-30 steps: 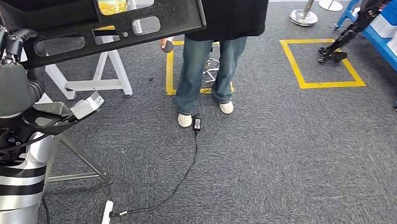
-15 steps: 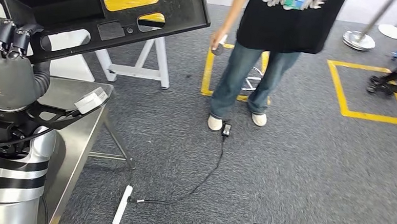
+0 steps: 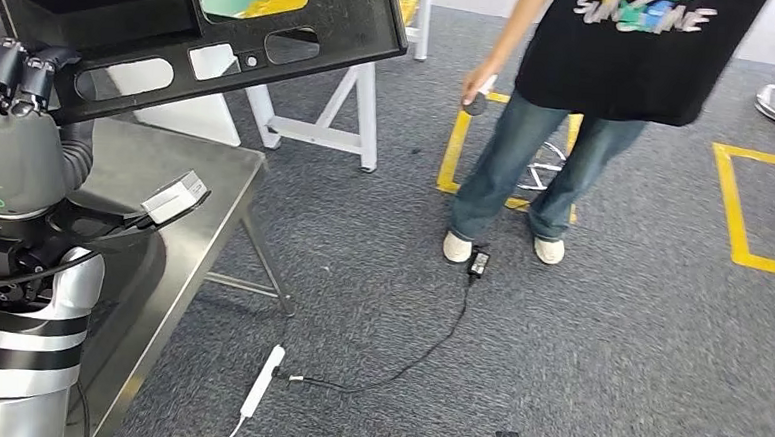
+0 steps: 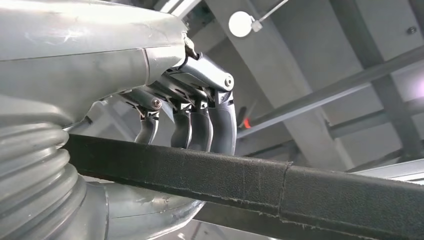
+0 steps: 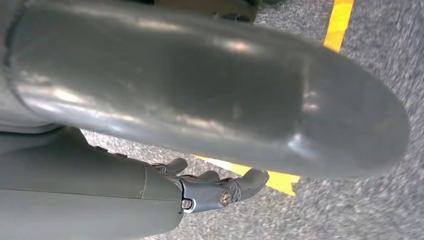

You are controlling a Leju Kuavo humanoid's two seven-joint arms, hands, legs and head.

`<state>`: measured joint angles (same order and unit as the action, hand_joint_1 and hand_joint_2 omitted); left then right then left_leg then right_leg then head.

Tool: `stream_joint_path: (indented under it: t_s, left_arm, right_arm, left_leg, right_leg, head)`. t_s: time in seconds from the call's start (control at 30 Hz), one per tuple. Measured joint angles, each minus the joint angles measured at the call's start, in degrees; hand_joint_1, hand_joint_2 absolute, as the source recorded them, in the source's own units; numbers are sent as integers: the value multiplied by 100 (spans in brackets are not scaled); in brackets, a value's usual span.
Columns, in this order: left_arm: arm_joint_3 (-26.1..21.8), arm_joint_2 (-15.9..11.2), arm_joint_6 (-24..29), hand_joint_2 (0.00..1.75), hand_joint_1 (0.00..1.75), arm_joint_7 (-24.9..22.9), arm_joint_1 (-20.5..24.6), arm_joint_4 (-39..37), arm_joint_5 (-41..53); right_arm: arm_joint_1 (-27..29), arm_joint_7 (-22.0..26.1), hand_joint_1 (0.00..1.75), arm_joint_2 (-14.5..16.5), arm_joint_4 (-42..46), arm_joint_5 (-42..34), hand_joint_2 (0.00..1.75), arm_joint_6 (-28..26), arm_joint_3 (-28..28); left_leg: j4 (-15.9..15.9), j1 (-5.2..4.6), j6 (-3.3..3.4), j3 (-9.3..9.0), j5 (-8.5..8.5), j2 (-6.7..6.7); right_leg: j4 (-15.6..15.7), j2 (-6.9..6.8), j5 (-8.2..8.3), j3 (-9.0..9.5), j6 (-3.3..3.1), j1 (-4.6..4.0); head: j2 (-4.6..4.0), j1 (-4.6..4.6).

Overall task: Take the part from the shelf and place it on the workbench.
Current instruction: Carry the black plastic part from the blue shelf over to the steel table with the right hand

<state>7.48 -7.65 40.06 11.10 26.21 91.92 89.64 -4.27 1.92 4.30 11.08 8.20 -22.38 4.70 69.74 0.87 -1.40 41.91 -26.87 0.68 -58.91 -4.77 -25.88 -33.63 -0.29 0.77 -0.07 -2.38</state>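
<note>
Part (image 3: 223,30) held above the tabletop (image 3: 205,184) at left; person (image 3: 569,118) stands right, cable (image 3: 396,359) on floor (image 3: 607,340) before them.

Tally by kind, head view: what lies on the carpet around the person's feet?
Power strip: 1
Power adapter: 1
Black cable: 1
Yellow tape outlines: 2
Total: 5

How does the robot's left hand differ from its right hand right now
The left robot hand is raised, its fingers hooked over the edge of the black part; the right robot hand hangs low over the grey carpet with nothing in it. The left fingers curl tightly; the right ones bend only loosely. Both are grey.
</note>
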Motion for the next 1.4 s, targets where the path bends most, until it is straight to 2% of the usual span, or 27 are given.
stream_joint_path:
  t_s: [0.07, 0.1, 0.13, 0.2, 0.27, 0.33, 0.4, 0.43, 0.47, 0.5, 0.57, 0.63, 0.7, 0.73, 0.77, 0.83, 0.87, 0.93, 0.97, 1.0, 1.07, 1.13, 1.2, 1.23, 1.3, 1.33, 1.4]
  left_arm:
    - [6, -7, 0, 175, 175, -3, 9, 0, 0]
    - [8, -8, 0, 175, 175, -8, 12, 1, 0]
    - [10, -11, 0, 175, 175, -15, 12, 2, 0]
    - [14, -22, 1, 175, 175, -32, 9, 7, 0]
    - [18, -32, 3, 175, 175, -50, 16, 17, 0]
    - [33, -31, 5, 175, 175, -68, 24, 22, 0]
    - [54, -30, 3, 175, 175, -81, 15, 19, 0]
    - [62, -29, 3, 175, 175, -85, 8, 17, 1]
    - [68, -30, 2, 175, 175, -88, 2, 16, 1]
    - [73, -30, 2, 175, 175, -90, 0, 16, 2]
    - [79, -31, 2, 175, 175, -96, 0, 16, 2]
    - [83, -33, 2, 175, 175, -104, 1, 17, 2]
    - [90, -48, 3, 175, 175, -110, -3, 19, 1]
    - [93, -61, 4, 175, 175, -112, -7, 19, 0]
    - [98, -74, 4, 175, 175, -114, -4, 19, 0]
    - [114, -89, 4, 175, 175, -117, 0, 19, 0]
    - [126, -92, 4, 175, 175, -117, -1, 17, 0]
    - [145, -93, 4, 175, 175, -117, -16, 13, 0]
    - [150, -93, 4, 175, 175, -117, -20, 10, 0]
    - [152, -95, 3, 175, 175, -117, -20, 9, 0]
    - [157, -95, 4, 175, 175, -118, -8, 10, 0]
    - [166, -95, 4, 175, 175, -120, 6, 10, 0]
    - [170, -100, 4, 175, 175, -123, 8, 11, 0]
    - [170, -102, 4, 175, 175, -125, 6, 14, 0]
    - [172, -103, 4, 175, 175, -126, 17, 19, 0]
    - [172, -101, 4, 175, 175, -127, 21, 20, 0]
    - [177, -95, 4, 175, 175, -127, 17, 16, 1]
  right_arm:
    - [-6, -1, 0, 7, 0, 0, 0, 3, 0]
    - [-8, -2, 0, 9, 0, 0, 0, 5, 0]
    - [-8, -4, 0, 10, 0, 0, 0, 7, 0]
    - [-16, -8, 0, 11, 2, 1, 0, 8, 0]
    - [-32, -7, 0, 9, 5, 3, 0, 8, 0]
    - [-34, -5, 0, 8, 5, 8, 0, 8, -1]
    - [-8, -6, 0, 8, 3, 11, 0, 8, -2]
    - [5, -7, 0, 8, 2, 13, 0, 8, -2]
    - [11, -7, 0, 7, 1, 15, 0, 8, -2]
    - [11, -7, 0, 5, 0, 18, 0, 8, -2]
    - [4, -7, 0, 4, 0, 25, 0, 8, -2]
    - [-2, -13, 0, 7, 0, 31, 0, 8, -2]
    - [-10, -21, 0, 16, 0, 34, 0, 11, -1]
    - [-18, -23, 0, 17, 0, 34, 0, 14, 1]
    - [-23, -23, 0, 24, 0, 36, 0, 16, 1]
    - [-15, -22, 0, 34, 0, 36, 0, 21, 2]
    - [-1, -22, 0, 39, -1, 36, 0, 22, 2]
    - [20, -22, 0, 37, -2, 35, 0, 23, 2]
    - [21, -22, 0, 36, -2, 35, 0, 24, 2]
    - [18, -22, 0, 37, -2, 35, 0, 24, 2]
    - [10, -21, 0, 44, -2, 33, 0, 36, 2]
    - [7, -20, 0, 45, -2, 26, 0, 61, 2]
    - [-2, -20, 0, 43, 0, 19, 0, 80, 2]
    - [-12, -20, 0, 43, 2, 18, 0, 84, 2]
    - [-26, -16, 0, 42, 4, 18, 0, 86, 1]
    - [-24, -15, 0, 41, 4, 18, 0, 87, 1]
    - [-1, -14, 0, 41, 3, 15, 0, 87, 0]
  left_leg:
    - [-723, -41, 27, -411, 241, 282]
    - [-917, -62, 53, -516, 282, 361]
    - [-980, -88, 82, -537, 276, 362]
    - [-1006, -85, 157, -517, 306, 185]
    - [-1054, -51, 231, -521, 349, 32]
    - [-1075, -21, 282, -514, 379, -111]
    - [-1073, -14, 302, -495, 392, -292]
    - [-1072, -14, 303, -490, 396, -392]
    - [-1071, -12, 300, -488, 402, -492]
    - [-1069, -8, 292, -489, 408, -585]
    - [-1061, -10, 256, -477, 422, -752]
    - [-1061, -19, 195, -442, 446, -882]
    - [-1085, -8, 124, -409, 483, -994]
    - [-1064, -11, 96, -387, 470, -942]
    - [-959, -18, 71, -333, 398, -797]
    - [-383, -32, 36, -77, 68, -364]
    - [20, -25, 20, 106, -123, -220]
    - [550, -10, 1, 352, -292, -120]
    - [502, -7, 1, 319, -218, -98]
    - [221, -8, 9, 159, -56, -48]
    - [-568, -45, 46, -289, 251, 203]
    - [-968, -95, 113, -501, 328, 353]
    - [-1007, -116, 194, -484, 325, 216]
    - [-1027, -105, 232, -484, 339, 136]
    - [-1070, -56, 308, -493, 381, -8]
    - [-1078, -38, 333, -492, 395, -74]
    - [-1078, -29, 358, -471, 409, -240]
  right_leg:
    - [-7, -142, -35, 35, 38, -40]
    - [-8, -204, -50, 51, 62, -64]
    - [-3, -273, -60, 65, 87, -85]
    - [2, -382, -80, 69, 136, -87]
    - [-186, -131, -195, -21, 179, -60]
    - [-812, 291, -468, -323, 171, -32]
    - [-1529, 434, -704, -694, 169, -21]
    - [-1654, 447, -710, -774, 194, -16]
    - [-1541, 461, -623, -738, 234, -8]
    - [-1214, 508, -467, -595, 279, 3]
    - [-403, 754, -161, -209, 327, 43]
    - [-38, 878, -42, -21, 282, 49]
    - [-19, 740, -11, -7, 198, 39]
    - [-6, 674, 5, -1, 156, 48]
    - [9, 604, 17, 8, 109, 58]
    - [23, 463, 14, 23, 34, 48]
    - [22, 385, 4, 28, 11, 31]
    - [21, 214, -10, 36, -6, 7]
    - [20, 130, -17, 43, -11, 3]
    - [19, 48, -30, 57, -9, 1]
    - [16, -96, -67, 98, 17, -30]
    - [11, -214, -103, 126, 63, -81]
    - [26, -348, -123, 147, 107, -104]
    - [9, -312, -144, 143, 135, -97]
    - [-267, 18, -302, 11, 164, -76]
    - [-585, 237, -444, -149, 157, -62]
    - [-1355, 426, -723, -541, 139, -51]
  head:
    - [0, 0]
    - [0, 5]
    - [0, 9]
    - [1, 15]
    - [1, 25]
    - [0, 52]
    - [0, 67]
    - [0, 68]
    - [0, 68]
    - [0, 71]
    - [0, 72]
    - [1, 63]
    - [1, 61]
    - [1, 57]
    - [1, 32]
    - [1, -22]
    - [0, -42]
    - [0, -43]
    - [0, -43]
    - [0, -43]
    - [0, -47]
    - [1, -39]
    - [1, -31]
    - [0, -29]
    - [1, -20]
    - [1, -11]
    - [0, 0]
